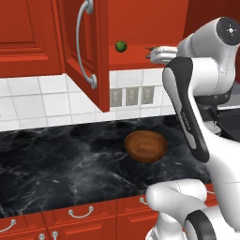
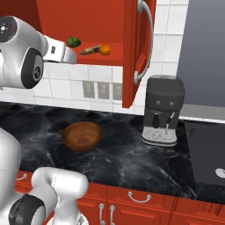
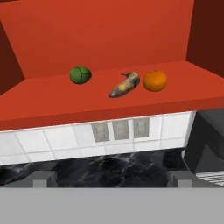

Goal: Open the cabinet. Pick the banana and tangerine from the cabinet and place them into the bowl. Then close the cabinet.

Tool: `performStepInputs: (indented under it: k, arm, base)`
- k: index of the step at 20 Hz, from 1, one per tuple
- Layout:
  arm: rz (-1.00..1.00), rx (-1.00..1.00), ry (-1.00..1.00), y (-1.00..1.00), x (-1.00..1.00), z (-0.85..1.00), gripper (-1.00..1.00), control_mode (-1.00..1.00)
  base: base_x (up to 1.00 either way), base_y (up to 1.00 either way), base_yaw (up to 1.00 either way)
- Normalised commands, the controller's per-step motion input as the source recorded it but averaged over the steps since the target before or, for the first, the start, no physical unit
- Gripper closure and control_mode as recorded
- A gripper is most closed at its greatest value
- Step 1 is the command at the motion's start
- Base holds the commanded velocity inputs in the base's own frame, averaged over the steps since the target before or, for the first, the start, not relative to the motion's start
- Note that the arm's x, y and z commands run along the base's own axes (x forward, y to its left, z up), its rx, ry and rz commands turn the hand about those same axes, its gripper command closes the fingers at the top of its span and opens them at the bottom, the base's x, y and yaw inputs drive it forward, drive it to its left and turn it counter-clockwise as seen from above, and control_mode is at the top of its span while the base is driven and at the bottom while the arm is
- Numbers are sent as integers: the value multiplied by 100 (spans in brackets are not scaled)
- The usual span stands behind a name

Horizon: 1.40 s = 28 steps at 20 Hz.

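We are seeing red wooden wall cabinet (image 1: 84, 51) cut off by top edge; white arm hiding small orange tangerine (image 3: 155, 81) and stubby brownish banana (image 3: 125, 85) in left base view.

The cabinet (image 2: 79, 17) is red wood, mounted on the wall above the bench, and its 2 panelled doors stand swung open, each with a long curved silver bar handle. On its shelf the banana (image 3: 125, 85) lies on its side, stubby, curved, dull yellow mottled grey-brown, its stem end up toward the back wall. The tangerine (image 3: 155, 80), a small bright orange ball, sits just beside the banana's stem end. The bowl (image 1: 146, 145), round, shallow, brown wood with visible grain, stands upright and empty on the black marbled bench below the cabinet.
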Motion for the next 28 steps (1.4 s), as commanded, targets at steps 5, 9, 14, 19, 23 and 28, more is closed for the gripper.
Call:
performStepInputs:
  k: [5,9,14,19,23,28]
  arm:
    - [-4,0,-1,-28,1,16,-100,-100]
    - [-1,0,0,-17,23,9,-100,-100]
    - [0,0,1,-17,47,0,-100,-100]
    - [0,0,0,-29,47,0,-100,-100]
    - [0,0,0,-26,58,0,-100,-100]
    - [0,0,0,-24,67,0,-100,-100]
  base:
    - [0,0,0]
    - [0,0,0]
    - [0,0,0]
    - [0,0,0]
    - [0,0,0]
    - [0,0,0]
